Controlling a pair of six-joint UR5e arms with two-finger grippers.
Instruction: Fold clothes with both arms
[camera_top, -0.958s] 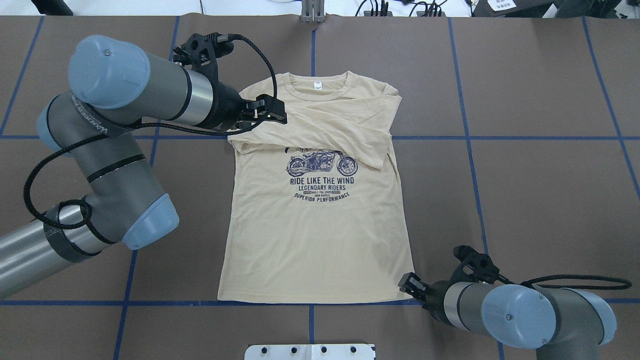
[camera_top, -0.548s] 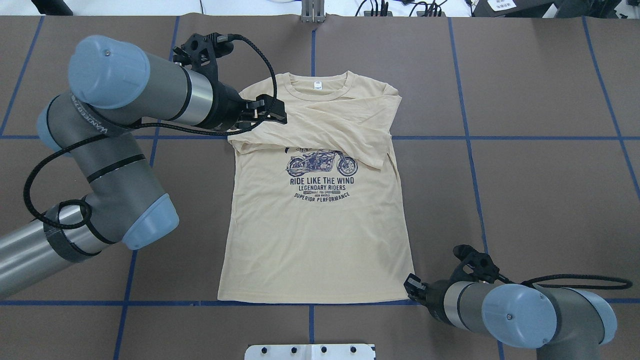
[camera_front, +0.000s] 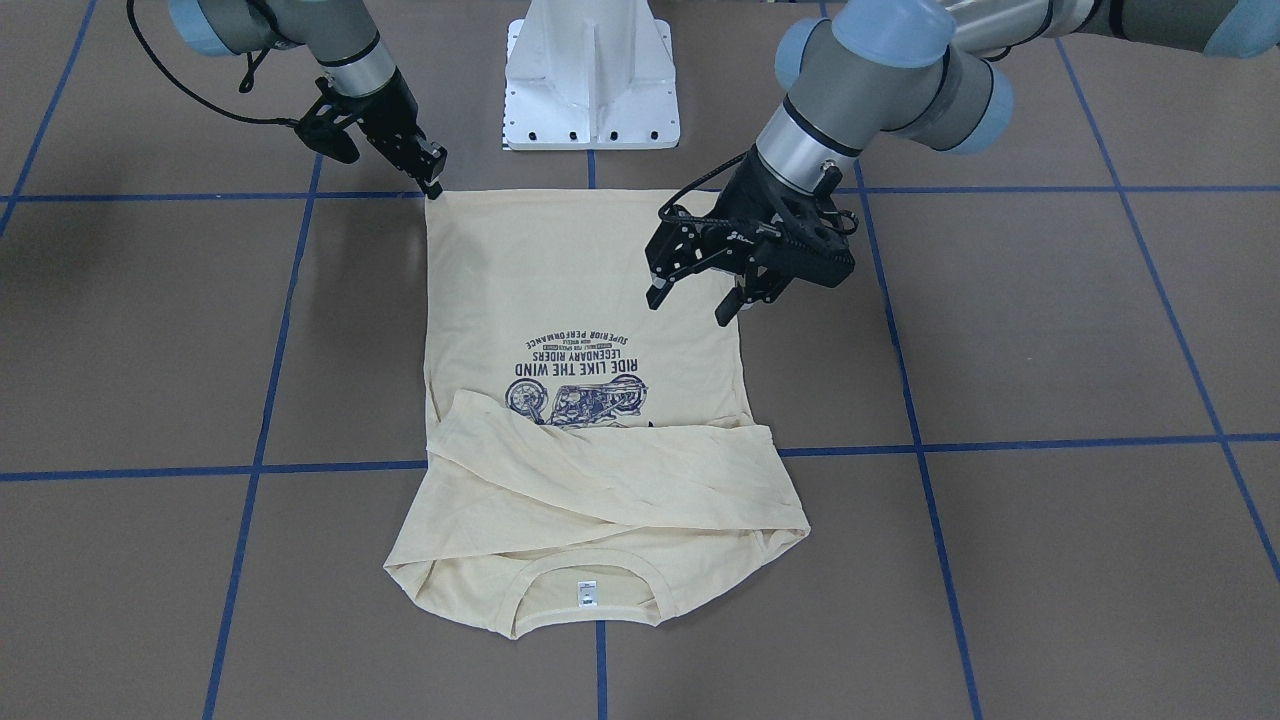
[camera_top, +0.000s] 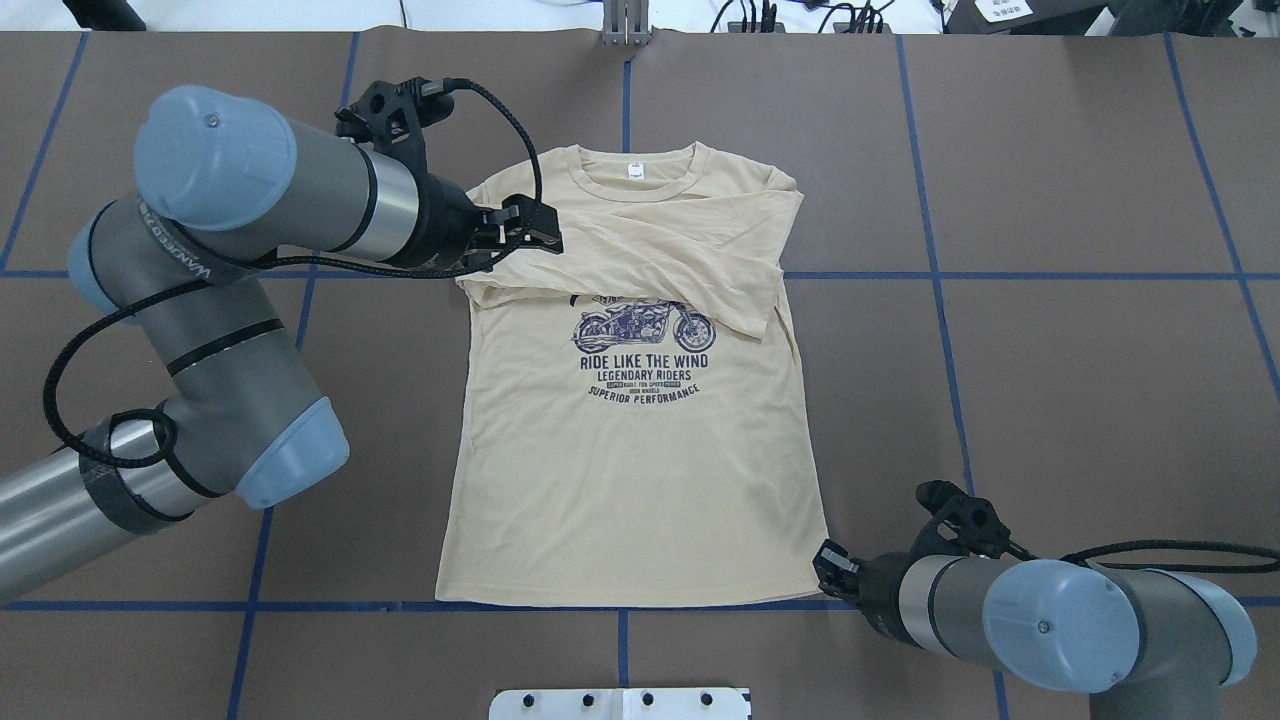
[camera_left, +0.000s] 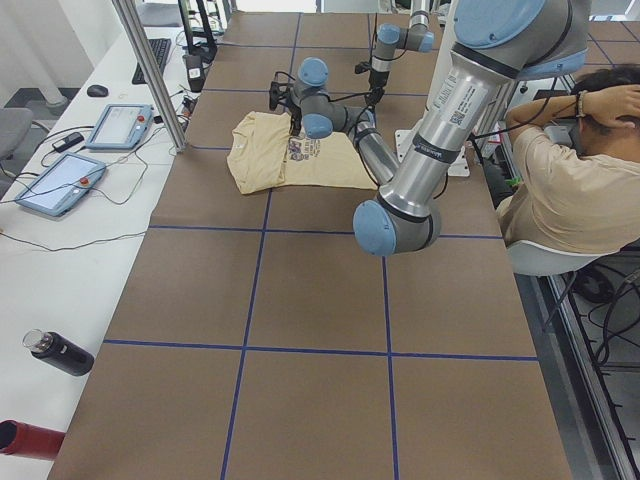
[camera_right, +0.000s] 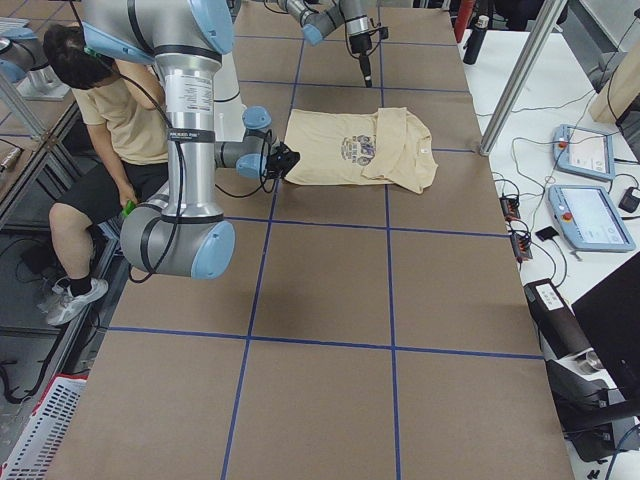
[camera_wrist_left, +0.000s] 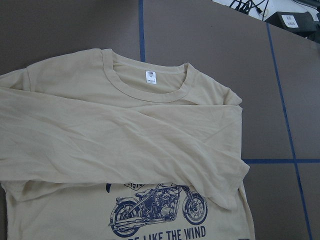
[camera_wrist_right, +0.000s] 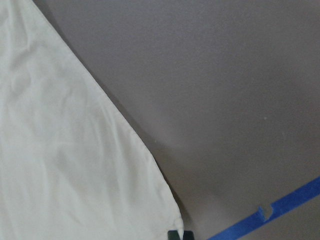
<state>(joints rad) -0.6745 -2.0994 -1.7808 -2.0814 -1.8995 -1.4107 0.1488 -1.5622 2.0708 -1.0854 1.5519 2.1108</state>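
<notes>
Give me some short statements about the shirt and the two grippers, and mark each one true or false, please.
1. The T-shirt lies with its print facing up. True.
2. The sleeves are spread out flat to both sides. False: they are folded across the chest and cover the top of the print.
3. The left gripper has its fingers open and holds nothing. True.
4. The right gripper is at the collar. False: it is at a bottom corner of the T-shirt, on the robot's side.
5. The neck label is hidden under the fabric. False: it shows plainly inside the neck opening.
</notes>
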